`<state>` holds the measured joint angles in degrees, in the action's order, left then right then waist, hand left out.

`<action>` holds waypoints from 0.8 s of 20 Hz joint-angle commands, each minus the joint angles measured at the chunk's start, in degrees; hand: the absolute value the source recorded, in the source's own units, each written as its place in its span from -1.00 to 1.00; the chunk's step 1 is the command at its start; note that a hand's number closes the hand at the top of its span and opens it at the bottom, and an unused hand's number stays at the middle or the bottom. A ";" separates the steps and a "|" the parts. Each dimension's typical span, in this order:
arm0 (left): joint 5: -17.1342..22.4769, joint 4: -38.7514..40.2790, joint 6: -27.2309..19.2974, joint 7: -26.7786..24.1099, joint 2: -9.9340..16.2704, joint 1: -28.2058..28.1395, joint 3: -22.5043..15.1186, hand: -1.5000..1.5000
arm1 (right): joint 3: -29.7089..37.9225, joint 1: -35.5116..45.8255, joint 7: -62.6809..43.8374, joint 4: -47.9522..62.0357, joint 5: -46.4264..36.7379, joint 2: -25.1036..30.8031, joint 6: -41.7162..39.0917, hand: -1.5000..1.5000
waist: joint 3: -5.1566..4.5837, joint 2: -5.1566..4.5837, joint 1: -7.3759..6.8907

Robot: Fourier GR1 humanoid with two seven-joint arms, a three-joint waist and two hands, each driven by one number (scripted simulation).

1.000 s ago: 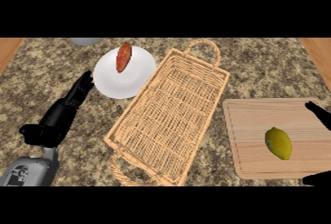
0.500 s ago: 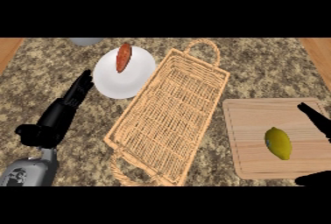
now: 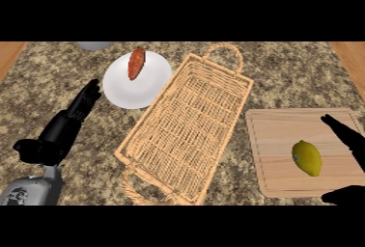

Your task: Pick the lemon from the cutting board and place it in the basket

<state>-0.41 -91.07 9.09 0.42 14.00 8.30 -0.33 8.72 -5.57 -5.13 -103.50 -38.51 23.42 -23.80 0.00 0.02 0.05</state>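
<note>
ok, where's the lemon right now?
In the head view the lemon lies on the wooden cutting board at the right, right of the wicker basket, just left of the finger and thumb tips of the open right robot hand.

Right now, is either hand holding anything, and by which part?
Nothing is held. The right hand is open beside the lemon; the left hand rests open.

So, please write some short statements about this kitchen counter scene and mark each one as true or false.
1. The yellow lemon lies on the light wooden cutting board. True.
2. The woven wicker basket holds the lemon. False: nothing shows in the basket.
3. The right hand is curled round the lemon. False: its fingers are straight, beside the lemon.
4. An orange-red piece of food lies on the round white plate. True.
5. The left hand shows left of the plate, open. True.
</note>
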 commanded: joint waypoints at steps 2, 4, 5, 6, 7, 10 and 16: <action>-1.00 3.41 1.57 -3.01 -0.30 0.70 1.18 0.00 | -4.28 1.69 0.65 5.18 -6.80 -4.23 4.88 -1.00 | 0.01 -0.06 -0.07; -0.46 0.27 1.82 1.42 -1.15 2.11 1.75 0.00 | -3.23 1.51 -0.24 2.32 -5.96 -4.01 1.35 -1.00 | 0.01 -0.01 0.01; -0.54 -0.50 2.83 0.57 -0.36 -0.05 1.84 0.00 | -1.63 3.86 1.81 6.55 -5.92 -2.55 1.99 -1.00 | 0.01 -0.02 -0.11; -1.51 3.25 1.94 -1.63 -0.80 2.58 2.39 0.00 | -0.84 5.69 -1.43 3.90 -4.37 -1.29 -2.55 -1.00 | 0.00 -0.03 -0.01; -2.92 2.84 0.29 1.57 -2.17 3.64 1.13 0.00 | -1.20 4.14 3.24 8.84 -6.79 -2.05 2.53 -1.00 | 0.01 -0.04 0.01; -1.95 0.06 2.89 -2.16 -1.53 -1.75 2.26 0.00 | -3.42 4.47 -0.15 8.31 -9.41 -5.70 4.36 -1.00 | 0.00 -0.01 -0.09; -2.96 2.02 3.21 -4.06 -2.11 -1.81 3.35 0.00 | -3.00 6.44 1.36 13.53 -11.37 -5.10 4.18 -1.00 | 0.00 -0.02 -0.10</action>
<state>-2.94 -90.50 11.13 -0.44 11.75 8.57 1.98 6.17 -0.40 -4.65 -93.29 -48.15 19.05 -20.80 0.00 0.01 -0.01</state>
